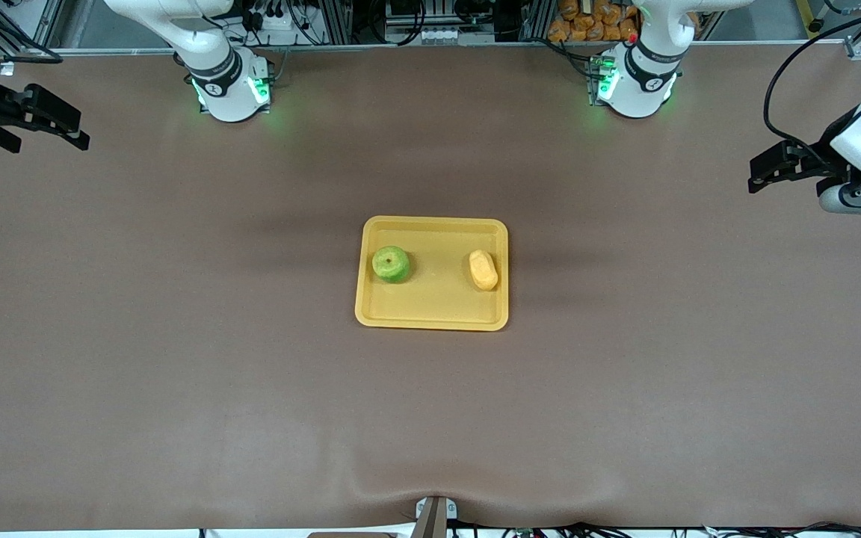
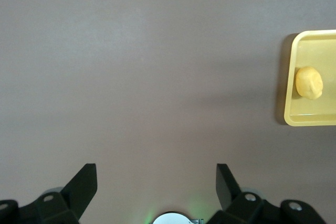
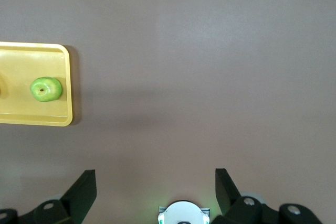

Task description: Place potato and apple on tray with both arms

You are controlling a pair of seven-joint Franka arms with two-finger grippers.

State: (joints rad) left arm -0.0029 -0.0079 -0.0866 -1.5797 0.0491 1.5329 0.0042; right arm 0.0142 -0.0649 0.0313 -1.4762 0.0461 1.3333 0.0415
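The yellow-orange tray lies in the middle of the table. On it sit the green apple, toward the right arm's end, and the potato, toward the left arm's end. My left gripper hangs open and empty over the bare table at the left arm's end. Over the table's other end my right gripper is open and empty too. In the left wrist view the left gripper faces bare table, with the potato on the tray well away. The right wrist view has the right gripper, apple and tray.
A brown cover spans the whole table. The two arm bases glow green along the edge farthest from the front camera. A pile of orange items lies off the table past them. A small bracket sits at the nearest edge.
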